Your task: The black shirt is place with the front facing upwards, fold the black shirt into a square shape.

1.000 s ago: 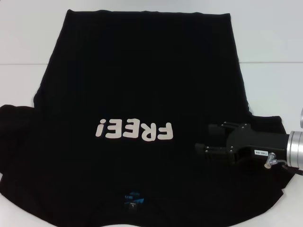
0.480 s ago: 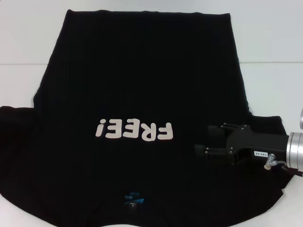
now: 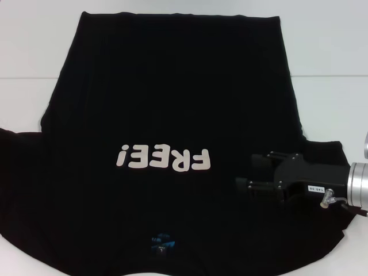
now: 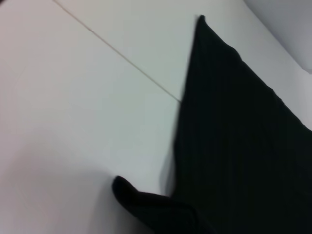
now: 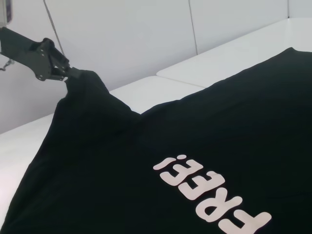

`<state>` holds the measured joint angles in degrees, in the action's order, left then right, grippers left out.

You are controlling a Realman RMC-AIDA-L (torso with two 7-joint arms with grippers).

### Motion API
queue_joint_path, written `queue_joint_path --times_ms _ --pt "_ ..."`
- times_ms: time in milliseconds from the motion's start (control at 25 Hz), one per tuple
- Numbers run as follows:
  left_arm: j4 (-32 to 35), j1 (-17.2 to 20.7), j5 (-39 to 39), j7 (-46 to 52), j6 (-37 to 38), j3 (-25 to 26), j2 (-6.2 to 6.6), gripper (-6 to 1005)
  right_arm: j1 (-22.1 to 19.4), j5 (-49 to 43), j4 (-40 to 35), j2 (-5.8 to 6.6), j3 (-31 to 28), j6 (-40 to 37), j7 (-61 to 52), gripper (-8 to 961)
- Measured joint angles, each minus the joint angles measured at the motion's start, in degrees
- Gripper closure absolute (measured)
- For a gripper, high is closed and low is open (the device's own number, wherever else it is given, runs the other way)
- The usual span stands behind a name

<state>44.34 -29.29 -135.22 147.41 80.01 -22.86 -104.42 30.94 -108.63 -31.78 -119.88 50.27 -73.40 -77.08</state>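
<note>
White table [image 3: 333, 52] bears the black shirt [image 3: 172, 103], collar nearest the robot.

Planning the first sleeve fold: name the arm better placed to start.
Left, probably: the left gripper pinches the black shirt by a sleeve, raised into a peak. The right gripper sits over the other sleeve, fingers apart.

Black right gripper [image 3: 246, 175] (small white label), silver wrist cuff [image 3: 357, 183].

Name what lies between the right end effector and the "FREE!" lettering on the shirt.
Only plain fabric of the black shirt. In the head view, nothing else sits between the right end effector and the "FREE!" lettering.
</note>
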Motion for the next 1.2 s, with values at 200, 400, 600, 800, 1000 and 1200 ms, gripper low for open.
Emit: queue_joint_path --times_ms 200,400,600,800,1000,1200 --pt "0.0 -1.7 0.4 -0.3 1.1 -0.2 -1.77 924 0.0 0.0 0.2 -0.09 0.0 0.0 0.0 199" --pt "0.1 -4.3 2.2 -1.7 3.3 -1.3 -4.94 908 0.0 0.0 0.6 -0.13 0.0 0.0 0.0 201" --pt "-1.3 -5.4 2.1 -2.9 1.9 -2.8 -9.08 892 0.1 0.0 0.7 -0.21 0.0 0.0 0.0 203" --pt "-5.8 -4.1 3.2 -8.0 -2.4 -1.8 -11.15 876 0.2 0.7 1.2 -0.19 0.0 0.0 0.0 205" --pt "-10.2 -0.9 10.6 -14.5 -3.4 1.6 -11.21 860 0.0 2.1 1.3 -0.09 0.0 0.0 0.2 208" --pt "-10.6 1.3 14.9 -20.6 0.5 1.8 -10.98 690 0.1 2.5 1.4 0.01 0.0 0.2 -0.1 210"
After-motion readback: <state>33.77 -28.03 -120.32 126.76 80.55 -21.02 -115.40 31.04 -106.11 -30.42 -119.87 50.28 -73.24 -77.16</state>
